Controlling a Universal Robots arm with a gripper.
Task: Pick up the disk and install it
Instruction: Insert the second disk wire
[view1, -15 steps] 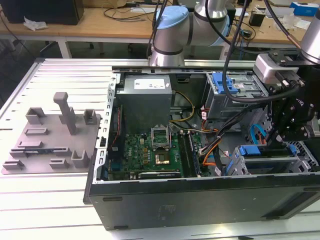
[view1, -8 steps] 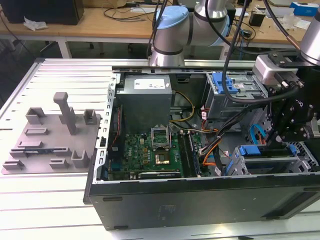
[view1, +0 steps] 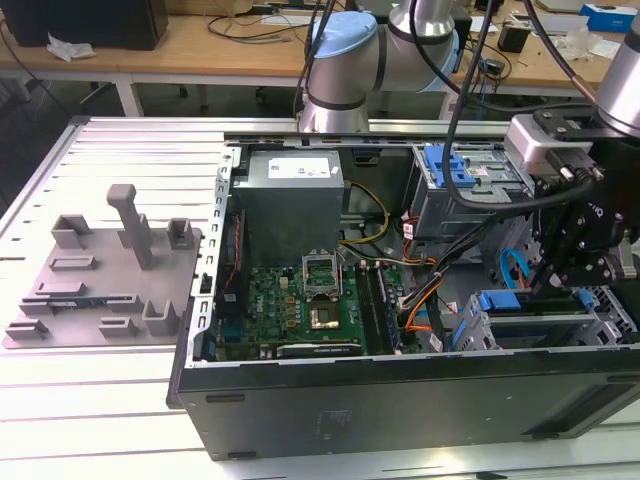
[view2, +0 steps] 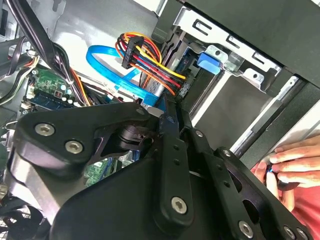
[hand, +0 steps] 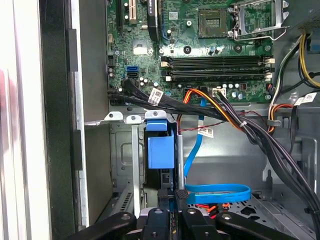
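The slatted metal table (view1: 90, 400) carries an open computer case (view1: 400, 400) that spreads from well left of the middle of the exterior view out to 3 o'clock. The robot arm (view1: 345, 60) comes in from 12 o'clock, its far links cut off by the frame edge. At 9 o'clock of the case, right beside it, lies a grey plastic tray (view1: 100, 290) with upright posts. Inside the case, a grey power supply box (view1: 290, 200) sits at about 11 o'clock, with the green motherboard (view1: 310, 305) just below it, towards 6 o'clock.

The gripper (view1: 542, 285) hangs over the drive cage (view1: 600, 315) at the case's 4 o'clock corner. In both wrist views its black fingers (hand: 181, 194) stand close together, and in the first wrist view they pinch a thin dark edge: they are clamped on the disk (hand: 160, 150).

The disk stands on edge in a slot of the cage, its blue plastic frame (view1: 525, 300) showing along the rim. It is seen edge-on, so its flat faces are hidden. How deep it sits in the slot is hard to judge, as the cage walls and the gripper's own body cover its lower part.

A flat blue data cable (hand: 215, 191) loops just beside the cage, and a bundle of coloured power wires (view2: 150, 57) runs near it. In the second wrist view a person's hand (view2: 292, 162) rests at the case's outer wall, partly cut off.
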